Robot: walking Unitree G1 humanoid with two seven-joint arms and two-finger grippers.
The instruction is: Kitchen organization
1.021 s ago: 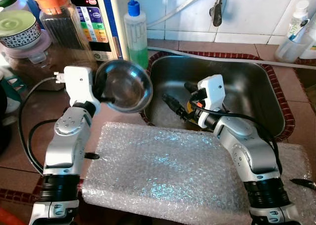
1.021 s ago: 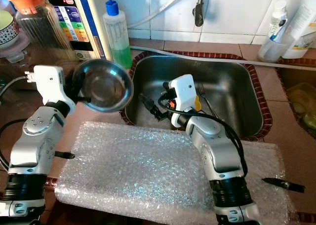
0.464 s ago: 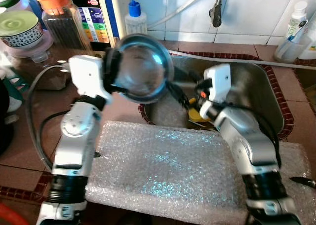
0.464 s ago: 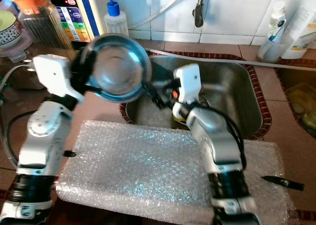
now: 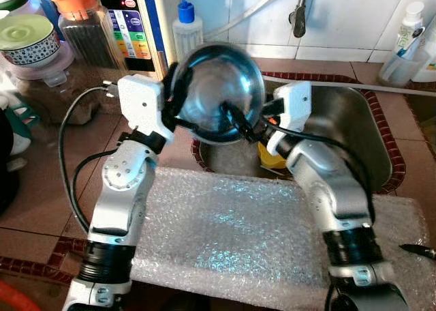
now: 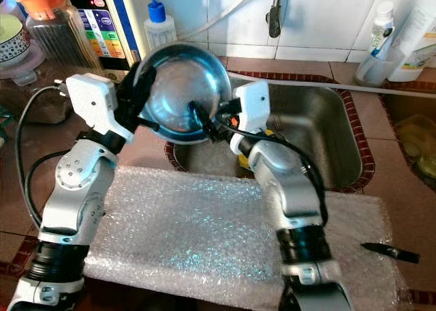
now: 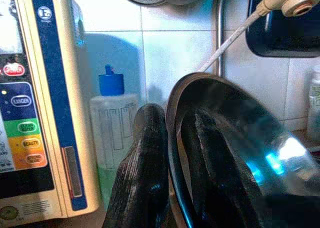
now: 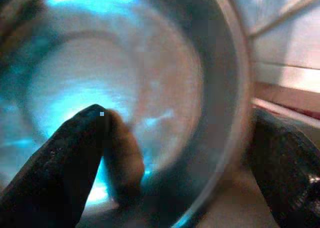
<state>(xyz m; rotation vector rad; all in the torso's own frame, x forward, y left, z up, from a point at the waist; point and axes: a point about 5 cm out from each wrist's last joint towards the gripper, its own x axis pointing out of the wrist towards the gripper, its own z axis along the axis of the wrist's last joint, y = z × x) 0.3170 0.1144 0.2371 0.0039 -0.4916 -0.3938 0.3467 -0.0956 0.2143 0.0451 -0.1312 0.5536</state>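
A shiny steel bowl [image 5: 216,86] is held up on edge over the left rim of the sink [image 5: 354,127], its hollow facing the right arm. My left gripper [image 5: 176,99] is shut on the bowl's left rim; in the left wrist view its fingers [image 7: 145,158] pinch that rim of the bowl [image 7: 235,138]. My right gripper [image 5: 237,122] is open at the bowl's lower right rim. In the right wrist view one fingertip [image 8: 75,158] is inside the bowl [image 8: 125,78] and the other stands outside the rim.
Bubble wrap [image 5: 225,229] covers the counter in front. A yellow item [image 5: 272,157] lies in the sink. A soap bottle [image 5: 185,24], a water appliance [image 5: 129,18] and an orange-lidded jar [image 5: 82,18] stand behind. Faucet [image 5: 298,11] above the sink; a black knife [image 5: 417,251] at the far right.
My left arm has carried the bowl right and upward, to the sink's left rim. My right gripper rose out of the sink and now straddles the bowl's rim.
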